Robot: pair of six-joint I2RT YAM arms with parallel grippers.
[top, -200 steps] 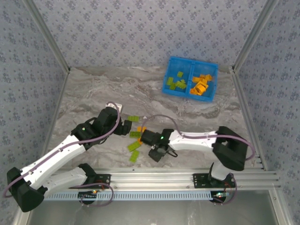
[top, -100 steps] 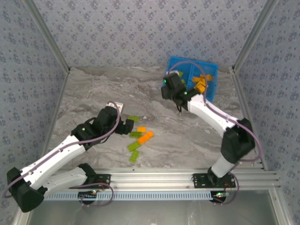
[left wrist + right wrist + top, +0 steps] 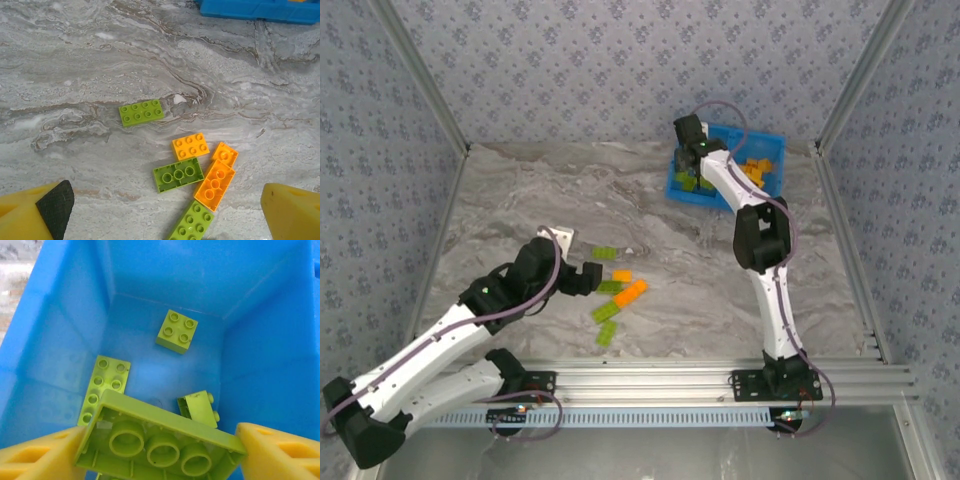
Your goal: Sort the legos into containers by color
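**A:** Start from above. Where are the containers?

**B:** The blue tray (image 3: 768, 208) sits far right on the marbled surface (image 3: 520, 200). Its left compartment (image 3: 672, 186) holds lime green bricks (image 3: 686, 181). Its right compartment (image 3: 776, 172) holds orange bricks (image 3: 754, 170). The right hand (image 3: 696, 165) hangs over the green side.

**A:** And the unsorted ones?

**B:** A scatter of loose bricks (image 3: 609, 288), green and orange, lies just beside the left hand (image 3: 588, 277), well apart from the tray.

**A:** The left wrist view?

**B:** The left hand's fingers (image 3: 30, 217) stand wide apart with nothing between them. Below on the surface lie a green eight-stud brick (image 3: 142, 112) on its own, an orange six-stud brick (image 3: 190, 146), and an upturned green brick (image 3: 178, 174) just beside an upturned orange brick (image 3: 215, 178). The tray's edge shows at the top.

**A:** The right wrist view?

**B:** Inside the green compartment lie a square four-stud brick (image 3: 176, 331), a long flat brick (image 3: 104, 389) and a small brick on its side (image 3: 200, 409). A larger green brick (image 3: 160, 440), hollow side toward the camera, spans the gap between the right hand's fingers (image 3: 35, 455). I cannot tell whether they clamp it or it sits loose.
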